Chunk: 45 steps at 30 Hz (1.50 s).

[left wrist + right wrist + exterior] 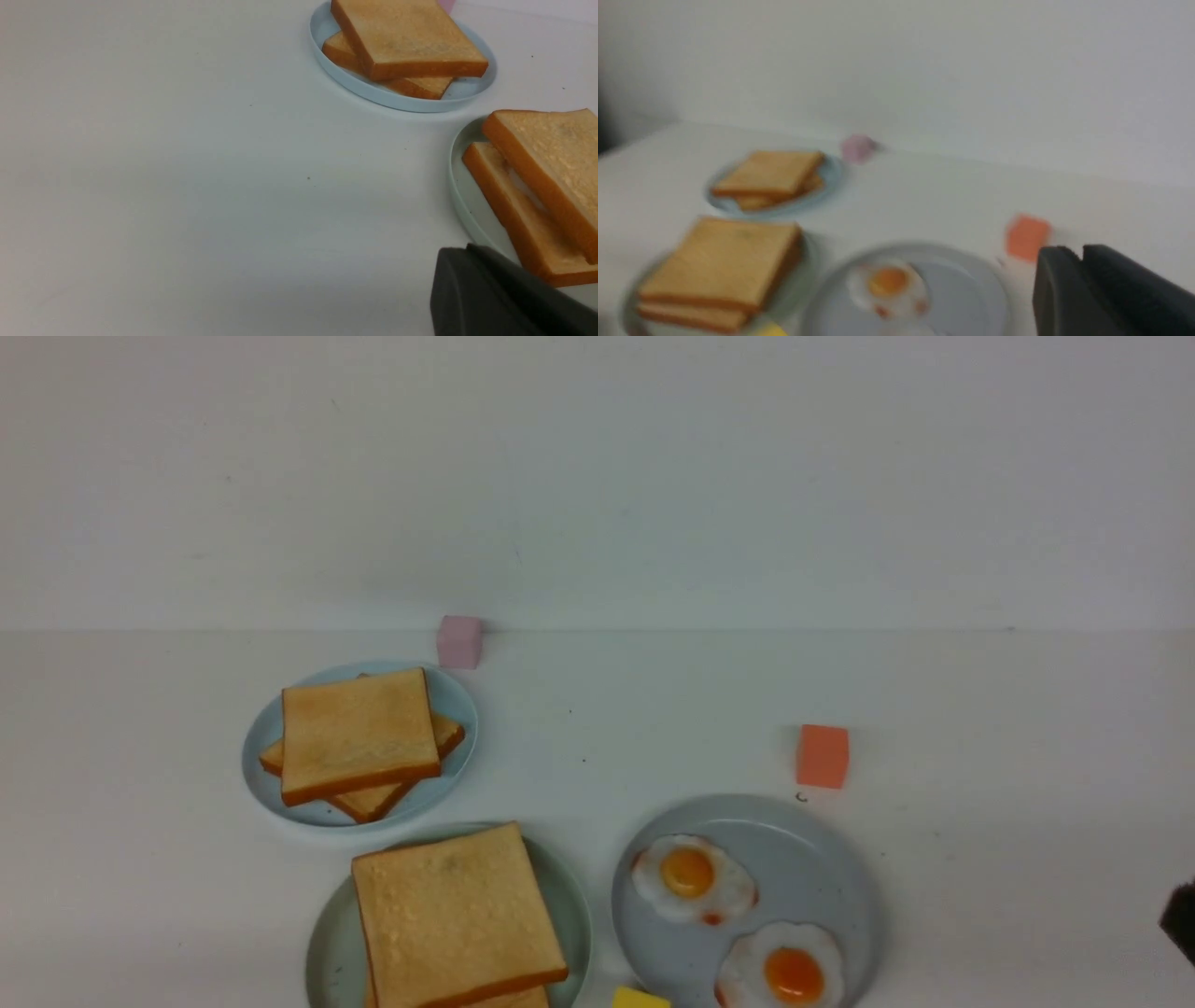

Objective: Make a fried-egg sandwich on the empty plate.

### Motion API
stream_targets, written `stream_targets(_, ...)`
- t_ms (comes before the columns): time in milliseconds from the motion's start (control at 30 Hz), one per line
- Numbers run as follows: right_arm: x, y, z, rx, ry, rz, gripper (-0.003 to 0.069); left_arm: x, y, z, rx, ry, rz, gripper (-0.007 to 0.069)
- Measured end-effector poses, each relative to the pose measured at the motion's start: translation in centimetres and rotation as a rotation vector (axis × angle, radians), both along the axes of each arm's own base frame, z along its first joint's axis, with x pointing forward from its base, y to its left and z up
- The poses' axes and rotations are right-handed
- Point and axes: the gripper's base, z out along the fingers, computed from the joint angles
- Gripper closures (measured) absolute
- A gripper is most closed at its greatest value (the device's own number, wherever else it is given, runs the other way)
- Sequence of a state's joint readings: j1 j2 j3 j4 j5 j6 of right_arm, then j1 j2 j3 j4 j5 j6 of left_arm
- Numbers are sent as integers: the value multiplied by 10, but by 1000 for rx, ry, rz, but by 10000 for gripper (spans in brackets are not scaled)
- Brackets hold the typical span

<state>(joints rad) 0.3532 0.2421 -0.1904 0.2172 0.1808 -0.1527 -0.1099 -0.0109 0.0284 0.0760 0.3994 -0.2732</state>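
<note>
Spanning everything, white table (597, 728) beneath plain white wall (597, 476)

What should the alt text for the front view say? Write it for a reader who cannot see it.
A two-slice golden toast stack sits on a pale mint-green round plate at the near edge of a white table. Beside it, a grey-blue plate holds two fried eggs; behind, a light-blue plate holds two more toast slices. Pink, orange and yellow blocks lie around.

Pretty blurry shot. Sandwich (721, 270) sits on the mint plate (794, 291), more toast (770, 177) stacked on a blue plate (831, 179) behind, two eggs (889, 284) on the grey plate (971, 289). Right end effector (1106, 294) beside an orange block (1027, 235).
</note>
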Motion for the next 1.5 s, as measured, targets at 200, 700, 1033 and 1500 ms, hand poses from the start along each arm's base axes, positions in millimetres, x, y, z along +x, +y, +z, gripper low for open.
stream_targets(200,-18,-15,-47,-15,155,-161,555,0,0,0,-1,0,0,624)
stream_targets(700,-19,-19,-73,61,208,-243,542,0,0,0,-2,-4,0,612)
stream_targets(1033,-18,-19,-73,62,207,-243,531,0,0,0,-2,-4,0,603)
stream_targets(1500,-18,-19,-73,62,207,-243,515,0,0,0,-2,-4,0,591)
